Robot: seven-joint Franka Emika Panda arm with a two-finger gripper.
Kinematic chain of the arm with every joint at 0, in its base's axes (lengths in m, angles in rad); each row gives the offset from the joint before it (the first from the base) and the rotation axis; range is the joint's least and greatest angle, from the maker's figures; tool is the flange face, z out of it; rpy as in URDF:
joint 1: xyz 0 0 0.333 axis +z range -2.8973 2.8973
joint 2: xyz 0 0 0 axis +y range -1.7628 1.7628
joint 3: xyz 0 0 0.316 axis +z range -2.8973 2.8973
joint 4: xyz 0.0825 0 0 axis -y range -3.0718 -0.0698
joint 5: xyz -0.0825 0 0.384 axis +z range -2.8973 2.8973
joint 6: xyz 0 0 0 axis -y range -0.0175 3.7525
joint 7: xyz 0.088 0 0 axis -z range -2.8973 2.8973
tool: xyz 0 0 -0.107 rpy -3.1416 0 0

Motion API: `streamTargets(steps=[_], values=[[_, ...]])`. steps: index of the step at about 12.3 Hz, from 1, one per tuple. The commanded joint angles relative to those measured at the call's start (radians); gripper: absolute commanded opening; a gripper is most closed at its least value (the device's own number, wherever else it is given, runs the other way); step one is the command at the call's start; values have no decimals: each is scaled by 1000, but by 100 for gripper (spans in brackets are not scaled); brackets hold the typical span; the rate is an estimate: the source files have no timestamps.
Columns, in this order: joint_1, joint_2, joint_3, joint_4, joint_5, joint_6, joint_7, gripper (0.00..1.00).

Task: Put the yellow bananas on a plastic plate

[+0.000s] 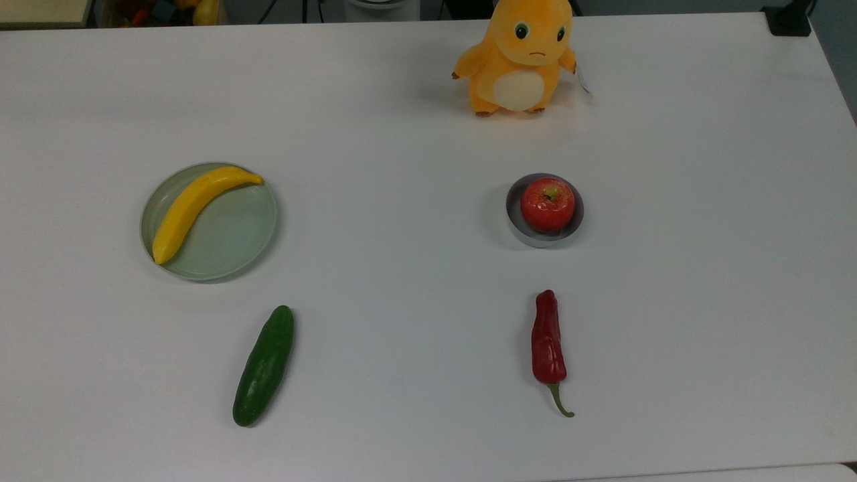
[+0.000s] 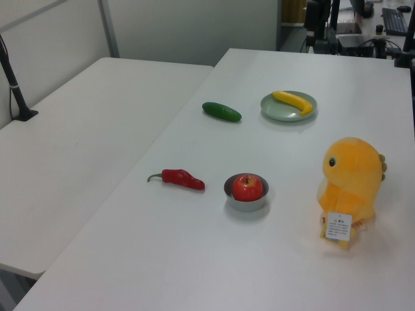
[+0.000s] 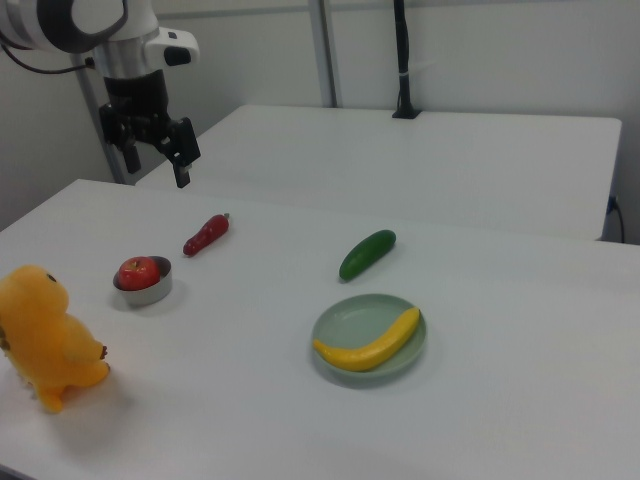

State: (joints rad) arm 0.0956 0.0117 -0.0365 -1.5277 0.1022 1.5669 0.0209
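A: Count on the white table point(image 1: 415, 147)?
B: One of each. One long curved glossy yellow banana point(image 1: 194, 207), one round shallow pale mint-green plastic plate point(image 1: 234, 241), one dark green cucumber point(image 1: 264, 365), one red chili pepper with a green stem point(image 1: 548, 346), one small grey metal bowl point(image 1: 529, 234), one red apple point(image 1: 548, 204), one orange plush toy point(image 1: 519, 57).

A: Banana's place?
B: Lying on the plate, across its 10 o'clock side in the top view, ends at the rim near 1 and 8 o'clock. In the right view it rests along the plate's 6 o'clock edge.

A: The others?
B: Top view: cucumber at the plate's 5 o'clock, apart from it. Apple sits in the bowl; chili at the bowl's 6 o'clock; plush at its 12 o'clock.

A: End effector?
B: The black two-finger gripper point(image 3: 153, 158) hangs off the white arm point(image 3: 95, 25) in the right view, at the bowl's 12 o'clock, well apart from the plate. Two fingers hang spread with a gap, holding nothing.
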Motion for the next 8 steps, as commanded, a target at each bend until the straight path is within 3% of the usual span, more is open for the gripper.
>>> streamTargets(steps=[1, 8], values=[[16, -21, -29, -78, -22, 149, -178, 100], [24, -42, -46, -100, -30, 130, -199, 100]])
